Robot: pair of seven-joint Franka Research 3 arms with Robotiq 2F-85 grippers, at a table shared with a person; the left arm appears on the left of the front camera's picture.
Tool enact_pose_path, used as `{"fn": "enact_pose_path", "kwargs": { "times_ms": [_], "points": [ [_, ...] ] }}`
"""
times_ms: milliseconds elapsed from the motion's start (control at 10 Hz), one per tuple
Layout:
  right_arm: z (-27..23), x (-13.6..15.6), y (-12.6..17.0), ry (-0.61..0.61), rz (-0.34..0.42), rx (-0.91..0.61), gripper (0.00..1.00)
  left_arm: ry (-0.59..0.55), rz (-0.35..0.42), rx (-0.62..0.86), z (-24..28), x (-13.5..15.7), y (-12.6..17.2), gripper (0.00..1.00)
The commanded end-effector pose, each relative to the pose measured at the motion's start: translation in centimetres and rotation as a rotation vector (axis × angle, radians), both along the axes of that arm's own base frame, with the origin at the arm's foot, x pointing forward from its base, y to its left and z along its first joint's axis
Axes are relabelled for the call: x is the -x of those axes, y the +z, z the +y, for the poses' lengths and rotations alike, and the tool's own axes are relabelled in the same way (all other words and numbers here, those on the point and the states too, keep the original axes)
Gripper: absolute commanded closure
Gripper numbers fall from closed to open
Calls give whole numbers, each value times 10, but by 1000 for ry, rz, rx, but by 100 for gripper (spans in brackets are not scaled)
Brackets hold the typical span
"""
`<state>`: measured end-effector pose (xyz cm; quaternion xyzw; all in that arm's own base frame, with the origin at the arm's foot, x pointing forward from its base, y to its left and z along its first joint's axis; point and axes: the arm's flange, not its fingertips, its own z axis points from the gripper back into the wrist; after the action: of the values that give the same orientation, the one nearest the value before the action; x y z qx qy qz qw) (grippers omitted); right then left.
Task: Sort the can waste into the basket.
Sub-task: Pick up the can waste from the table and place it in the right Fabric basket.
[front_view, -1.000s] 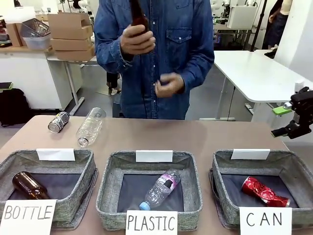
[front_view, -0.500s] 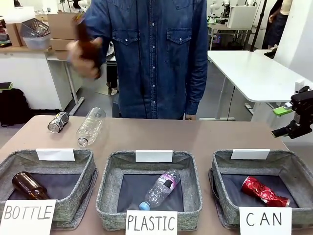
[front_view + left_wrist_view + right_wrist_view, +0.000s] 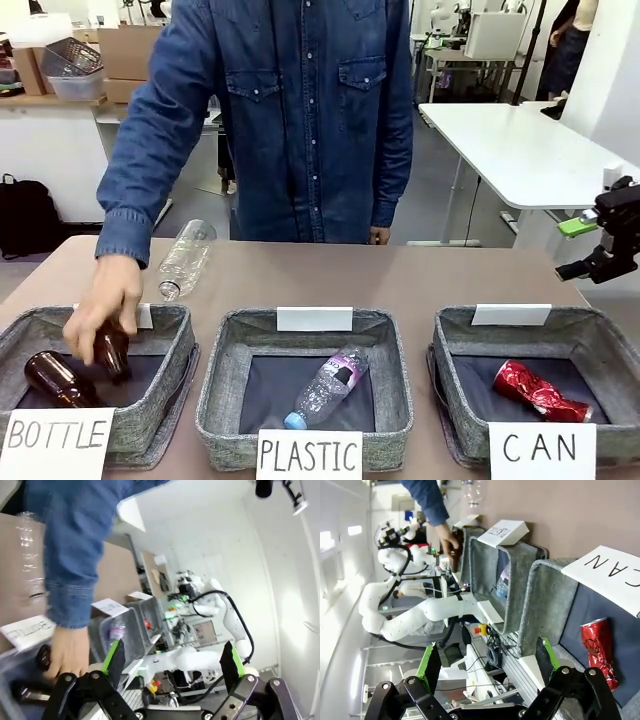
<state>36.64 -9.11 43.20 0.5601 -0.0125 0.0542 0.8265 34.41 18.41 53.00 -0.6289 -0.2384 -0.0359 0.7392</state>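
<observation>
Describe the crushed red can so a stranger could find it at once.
Look at the brown table with three grey fabric baskets along its near edge, and take the rightmost basket, fronted by a white card reading CAN. On its dark bottom lies a dented shiny red metal can; it lies alone there, while the neighbouring baskets hold bottles.

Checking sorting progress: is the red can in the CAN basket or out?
In. The red can lies on its side on the basket's dark bottom.
</observation>
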Motion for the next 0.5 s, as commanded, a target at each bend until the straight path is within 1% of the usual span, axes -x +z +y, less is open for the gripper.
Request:
{"fn": "enact_pose_path", "kwargs": {
  "times_ms": [0, 100, 200, 300, 400],
  "points": [
    [1, 0, 0, -9, -11, 7, 0, 28, 70, -42, 55, 39, 20, 0],
    [1, 0, 0, -9, -11, 7, 0, -40, 112, -57, 58, 49, 17, 0],
    [1, 0, 0, -9, -11, 7, 0, -127, 142, -70, 54, 53, 17, 0],
    [1, 0, 0, -9, -11, 7, 0, -138, 161, -90, 38, 50, 23, 0],
    [1, 0, 0, -9, -11, 7, 0, -10, 103, -65, 65, 66, 19, 0]
  ]
}}
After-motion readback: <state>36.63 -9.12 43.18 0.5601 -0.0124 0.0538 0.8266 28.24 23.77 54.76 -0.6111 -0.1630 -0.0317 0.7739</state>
